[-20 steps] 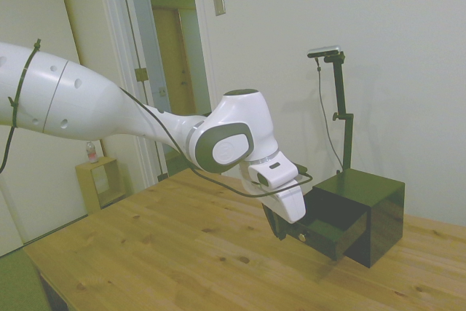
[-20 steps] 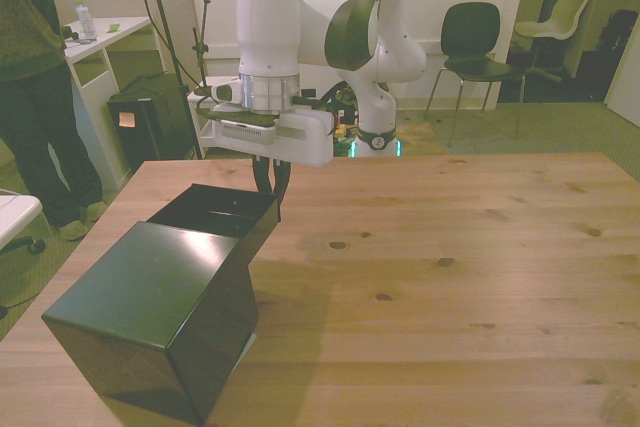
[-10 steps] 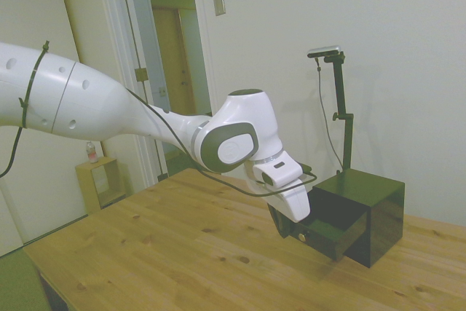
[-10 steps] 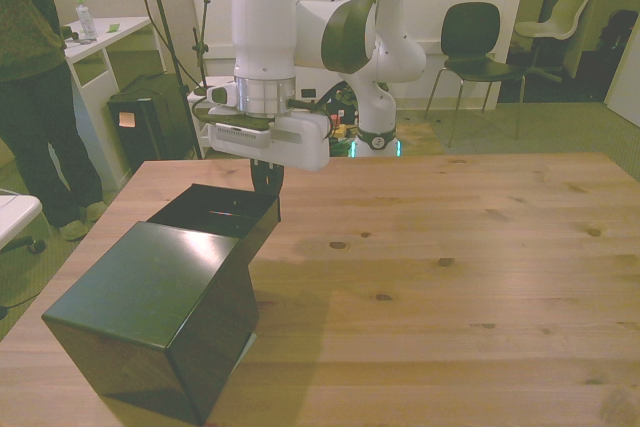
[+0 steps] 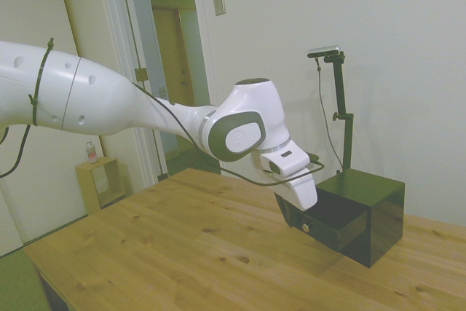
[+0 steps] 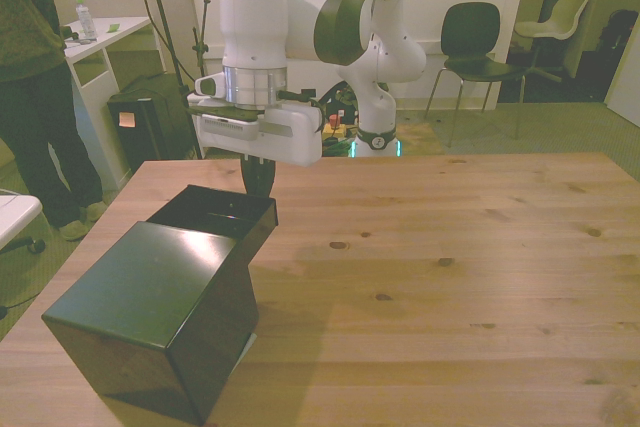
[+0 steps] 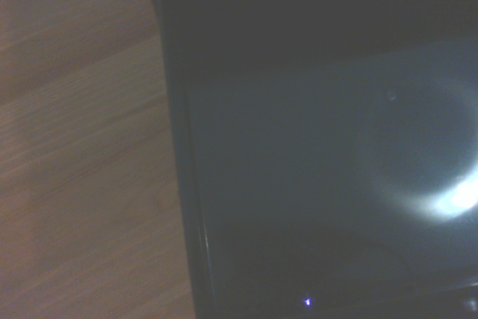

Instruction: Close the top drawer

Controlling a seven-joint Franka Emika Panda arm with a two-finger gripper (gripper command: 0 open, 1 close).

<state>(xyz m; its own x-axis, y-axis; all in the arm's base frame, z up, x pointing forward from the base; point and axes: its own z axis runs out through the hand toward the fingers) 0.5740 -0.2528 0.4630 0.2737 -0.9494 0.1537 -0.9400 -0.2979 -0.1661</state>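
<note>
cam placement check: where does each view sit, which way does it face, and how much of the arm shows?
Side view: off one side of the table, looking across it at the cabinet; arm enters from picture's left, claw at the top drawer.
Front view: across the table, facing the robot; arm and base show.
Wrist view: close, blurred, into the open drawer; no arm visible.
Shared: side and front both show the cabinet, drawer and claw.

The desk is pale wood with visible grain and dark knots, under a faint satin sheen. The cabinet looks like smooth black lacquered board, glossy enough to reflect light along its top. The top drawer shares that black finish; its floor gleams in the wrist view. Its knob looks brassy metal. The arm's shell is smooth glossy white plastic.
</note>
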